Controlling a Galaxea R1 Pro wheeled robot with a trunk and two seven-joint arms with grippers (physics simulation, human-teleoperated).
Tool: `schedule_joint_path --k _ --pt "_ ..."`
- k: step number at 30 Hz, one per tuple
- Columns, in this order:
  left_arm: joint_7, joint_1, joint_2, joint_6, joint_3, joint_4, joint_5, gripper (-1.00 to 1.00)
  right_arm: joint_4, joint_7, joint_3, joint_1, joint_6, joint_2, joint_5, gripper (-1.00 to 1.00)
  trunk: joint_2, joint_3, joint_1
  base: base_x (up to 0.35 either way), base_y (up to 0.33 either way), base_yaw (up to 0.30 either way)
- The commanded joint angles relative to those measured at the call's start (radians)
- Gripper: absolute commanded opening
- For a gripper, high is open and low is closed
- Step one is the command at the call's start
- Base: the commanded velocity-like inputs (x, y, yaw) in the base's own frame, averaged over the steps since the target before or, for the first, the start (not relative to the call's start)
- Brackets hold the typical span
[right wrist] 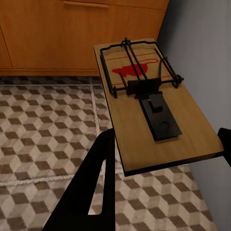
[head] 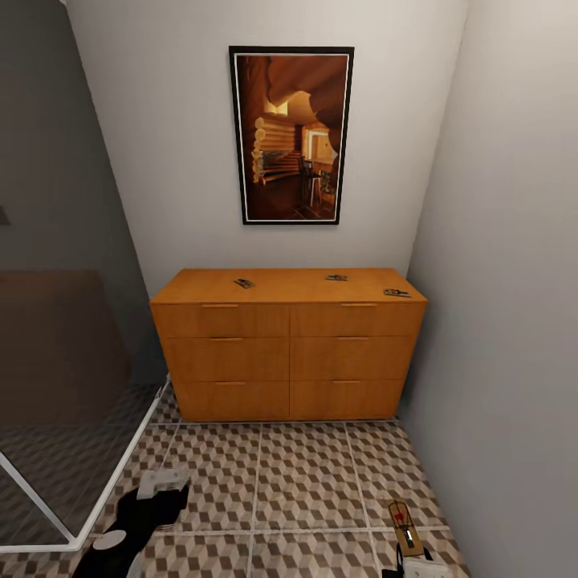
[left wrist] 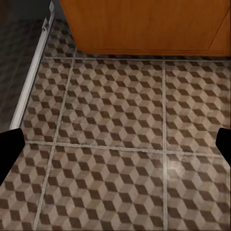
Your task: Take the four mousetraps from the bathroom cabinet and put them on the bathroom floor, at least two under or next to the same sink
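Now your left gripper point(head: 164, 491) hangs spread and empty above the cube-patterned brown and beige floor tiles point(head: 305, 482). Ahead, the wide orange-tan wooden cabinet point(head: 289, 357) carries three small flat mousetraps point(head: 244, 282) on its top. At right, your right gripper point(right wrist: 163, 159) clamps a tan wooden mousetrap with a red spot point(right wrist: 149, 103) above the tiles.

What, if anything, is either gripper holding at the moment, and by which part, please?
The right gripper holds one mousetrap by the near end of its board, away from the red spot. The left gripper is open and holds nothing.
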Motion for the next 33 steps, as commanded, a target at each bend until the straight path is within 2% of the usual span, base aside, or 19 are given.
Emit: schedule_joint_path --k 1,4,6,8,10,12,14,16,18,20,21,22,23,26,31,33 --pt "0.004 -0.005 -0.004 0.016 -0.001 -0.008 0.001 1.00 0.001 -0.003 -0.007 -0.001 -0.002 0.000 0.008 -1.00 -0.001 -0.001 0.000 0.000 0.000 0.000" --pt "0.003 -0.034 -0.033 0.041 -0.002 -0.022 -0.001 1.00 0.001 -0.003 -0.007 -0.001 -0.002 0.000 0.008 -1.00 -0.001 -0.001 0.000 0.000 0.000 0.000" --pt "0.003 -0.081 -0.055 0.072 -0.003 -0.027 -0.010 1.00 0.001 -0.003 -0.007 -0.001 0.000 0.000 0.008 -1.00 -0.001 -0.001 0.000 0.000 0.000 0.000" --pt "0.003 -0.109 -0.064 0.103 -0.003 -0.028 -0.015 1.00 0.001 -0.003 -0.007 -0.001 0.002 -0.001 0.008 -1.00 -0.001 -0.001 0.000 0.000 0.000 0.000" --pt "0.003 -0.158 -0.072 0.166 -0.005 -0.029 -0.021 1.00 0.001 -0.003 -0.007 -0.001 0.004 -0.001 0.008 -1.00 -0.001 -0.001 0.000 0.000 0.000 0.000" --pt "0.003 -0.234 -0.081 0.250 -0.011 -0.029 -0.025 1.00 0.001 -0.003 -0.007 -0.001 0.005 -0.001 0.008 -1.00 -0.001 -0.001 0.000 0.000 0.000 0.000" --pt "0.003 -0.274 -0.085 0.283 -0.016 -0.030 -0.026 1.00 0.001 -0.003 -0.007 -0.001 0.005 -0.001 0.008 -1.00 -0.001 -0.001 0.000 0.000 0.000 0.000" --pt "0.003 -0.337 -0.095 0.320 -0.024 -0.029 -0.027 1.00 0.001 -0.003 -0.007 -0.001 0.007 -0.001 0.008 -1.00 -0.001 -0.001 0.000 0.000 0.000 0.000" --pt "0.004 -0.436 -0.112 0.373 -0.030 -0.028 -0.027 1.00 0.001 -0.002 -0.007 -0.001 0.014 0.000 0.008 -1.00 -0.001 -0.001 0.000 0.000 0.000 0.000" --pt "0.004 -0.488 -0.118 0.397 -0.032 -0.026 -0.027 1.00 0.001 -0.002 -0.007 -0.001 0.018 0.000 0.008 -1.00 -0.001 -0.001 0.000 0.000 0.000 0.000" --pt "0.005 -0.541 -0.122 0.412 -0.033 -0.020 -0.026 1.00 0.001 -0.001 -0.006 -0.001 0.021 0.000 0.008 -1.00 -0.001 -0.001 0.000 0.000 0.000 0.000" --pt "0.005 -0.568 -0.124 0.418 -0.033 -0.016 -0.026 1.00 0.001 -0.001 -0.006 -0.001 0.023 0.000 0.008 -1.00 -0.001 -0.001 0.000 0.000 0.000 0.000" --pt "0.006 -0.621 -0.128 0.426 -0.034 -0.002 -0.025 1.00 0.001 -0.001 -0.006 -0.001 0.026 0.000 0.008 -1.00 -0.001 -0.001 0.000 0.000 0.000 0.000" --pt "0.007 -0.720 -0.133 0.434 -0.034 0.044 -0.024 1.00 0.001 -0.001 -0.006 -0.001 0.031 0.000 0.008 -1.00 -0.001 -0.001 0.000 0.000 0.000 0.000" --pt "0.010 -0.901 -0.142 0.439 -0.035 0.223 -0.024 1.00 0.000 0.025 -0.006 0.000 0.050 0.000 0.008 -1.00 -0.001 -0.001 0.000 0.000 0.000 0.000" --pt "0.011 -0.943 -0.143 0.438 -0.035 0.276 -0.025 1.00 -0.001 0.036 -0.007 0.000 0.054 0.000 0.009 -1.00 -0.001 -0.001 0.000 0.000 0.000 0.000"
